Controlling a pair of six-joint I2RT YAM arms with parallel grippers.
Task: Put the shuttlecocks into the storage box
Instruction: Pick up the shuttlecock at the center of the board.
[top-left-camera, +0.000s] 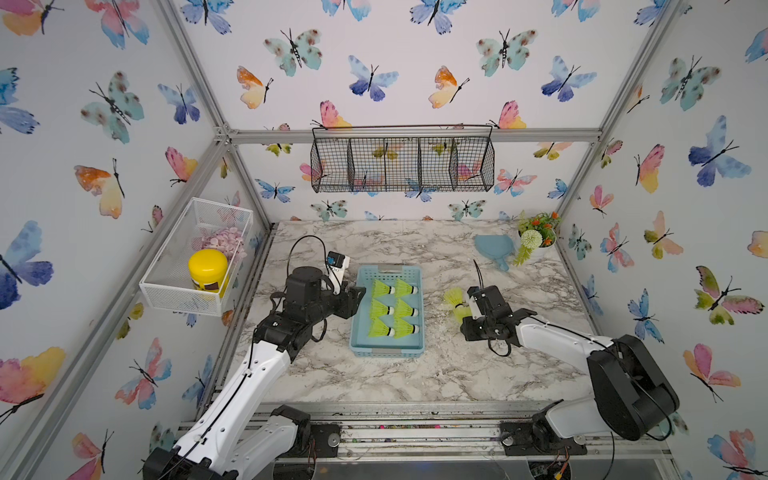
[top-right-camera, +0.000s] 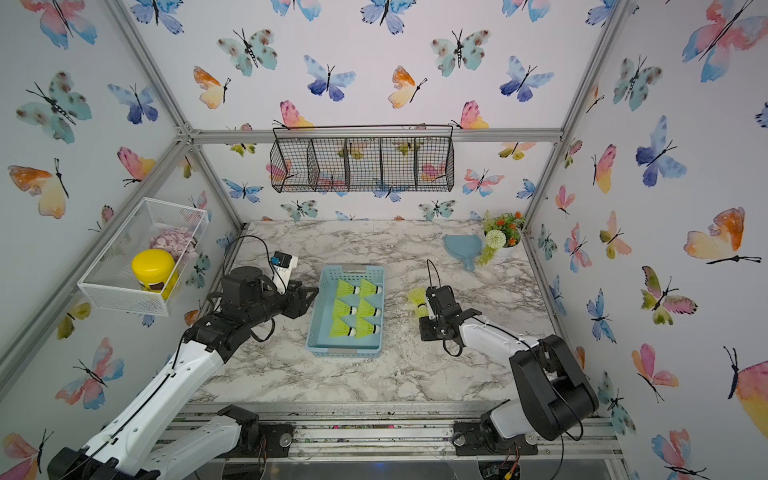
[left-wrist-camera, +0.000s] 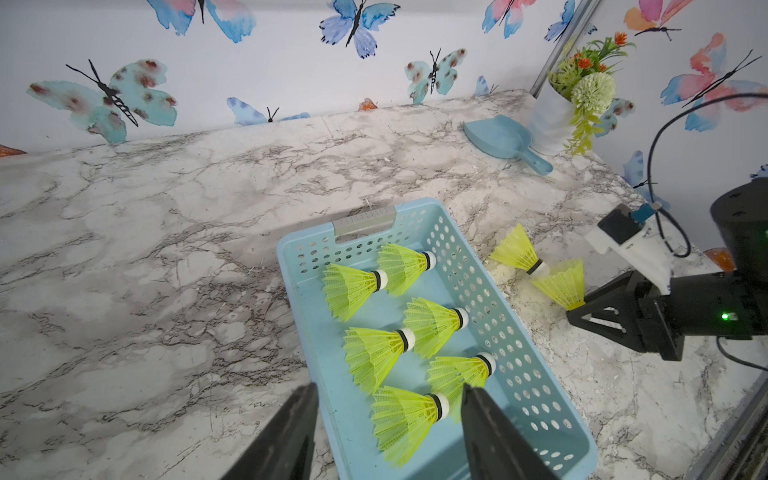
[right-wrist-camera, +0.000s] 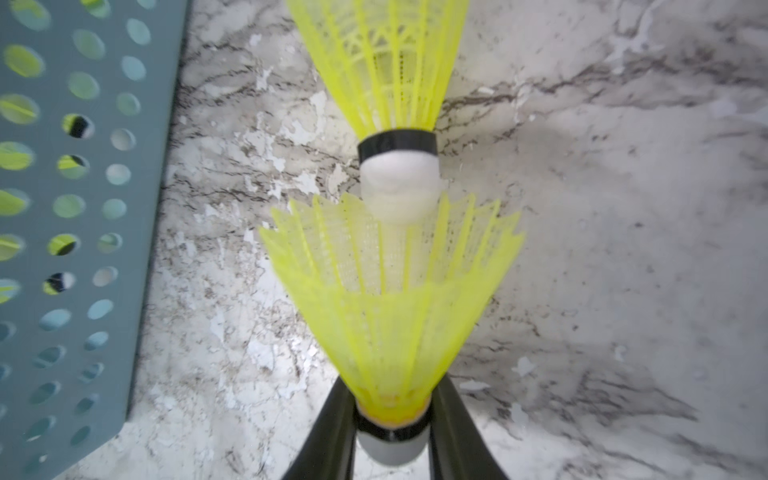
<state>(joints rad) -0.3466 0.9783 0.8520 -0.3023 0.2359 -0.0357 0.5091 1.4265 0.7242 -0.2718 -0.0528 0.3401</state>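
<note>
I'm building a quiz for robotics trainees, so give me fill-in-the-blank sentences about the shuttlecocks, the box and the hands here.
1. The storage box holds ___ shuttlecocks.
2. ___ more lie outside it on the table.
3. The ___ hand grips one outside shuttlecock by its white tip.
4. The left hand is ___ and empty.
Missing words: six; two; right; open.

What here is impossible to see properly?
Right gripper fingertips: both top views, hidden under its own wrist.
Storage box: right wrist view, blurred, cut off by the edge.
Yellow-lidded jar label: top views, too small, behind white mesh basket.
Pink heap beside it: too small to identify.
</note>
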